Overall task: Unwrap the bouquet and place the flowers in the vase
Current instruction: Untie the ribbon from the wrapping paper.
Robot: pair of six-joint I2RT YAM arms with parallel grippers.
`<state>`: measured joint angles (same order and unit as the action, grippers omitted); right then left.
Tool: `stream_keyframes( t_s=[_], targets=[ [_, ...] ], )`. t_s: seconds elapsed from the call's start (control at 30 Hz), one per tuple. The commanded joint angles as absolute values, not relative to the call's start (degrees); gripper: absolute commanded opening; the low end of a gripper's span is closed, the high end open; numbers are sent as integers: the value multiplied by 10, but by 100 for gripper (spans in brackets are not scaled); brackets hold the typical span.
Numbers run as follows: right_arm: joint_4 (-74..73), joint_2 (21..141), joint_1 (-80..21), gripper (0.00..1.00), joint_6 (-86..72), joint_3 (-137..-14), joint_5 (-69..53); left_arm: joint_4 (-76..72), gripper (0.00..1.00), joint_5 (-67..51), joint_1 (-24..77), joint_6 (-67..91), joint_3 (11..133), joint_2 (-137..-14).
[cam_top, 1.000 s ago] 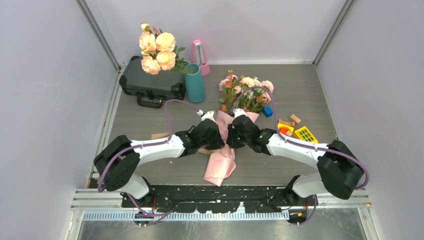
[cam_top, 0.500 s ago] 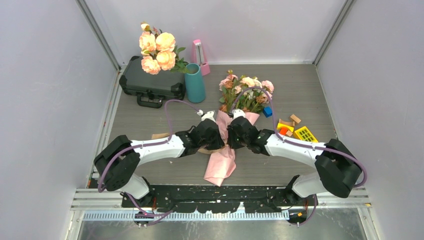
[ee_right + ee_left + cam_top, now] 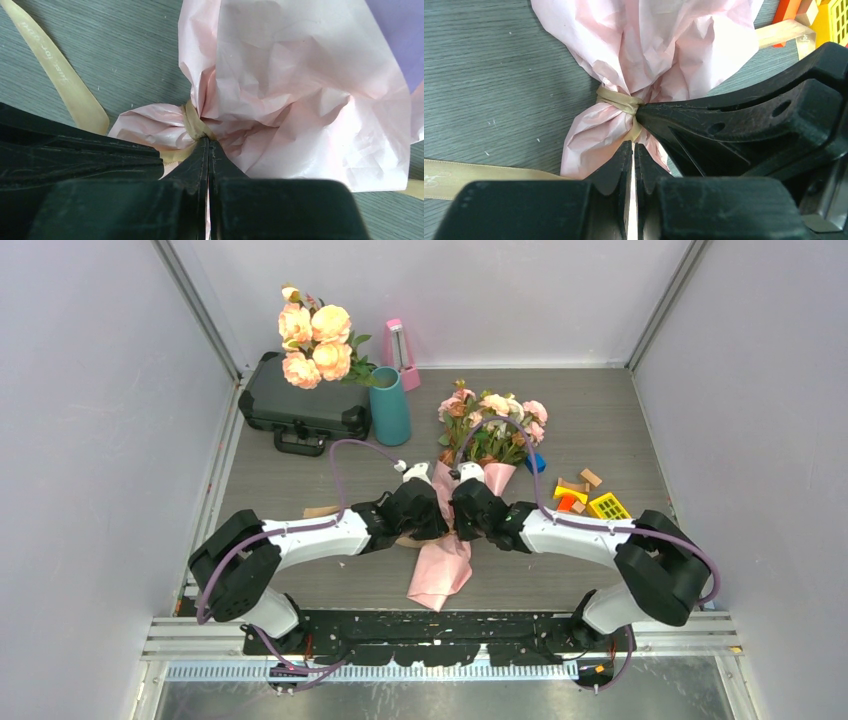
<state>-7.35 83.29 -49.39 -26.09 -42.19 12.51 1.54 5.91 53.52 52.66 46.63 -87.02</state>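
Our left gripper (image 3: 633, 147) pinches a strand of the tan satin ribbon (image 3: 620, 100). Our right gripper (image 3: 208, 143), pressed together, touches its knot, which cinches the crinkled pink paper (image 3: 300, 100) of the bouquet (image 3: 490, 428), lying on the table (image 3: 620, 410).

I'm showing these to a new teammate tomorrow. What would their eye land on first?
Mid-table, the left gripper and right gripper meet tip to tip, both shut, at the tan ribbon knotted round the pink-wrapped bouquet. At the back left, big peach roses rise above a black case, next to the teal vase.
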Motion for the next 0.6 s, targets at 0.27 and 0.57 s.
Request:
stream_keyframes(
  t_s=[0.27, 0.57],
  targets=[
    [30, 768, -494, 0, -342, -377, 112, 4, 7, 64, 535, 532, 459, -868],
    [59, 761, -471, 0, -396, -369, 39, 5, 6, 70, 535, 534, 447, -868]
  ],
)
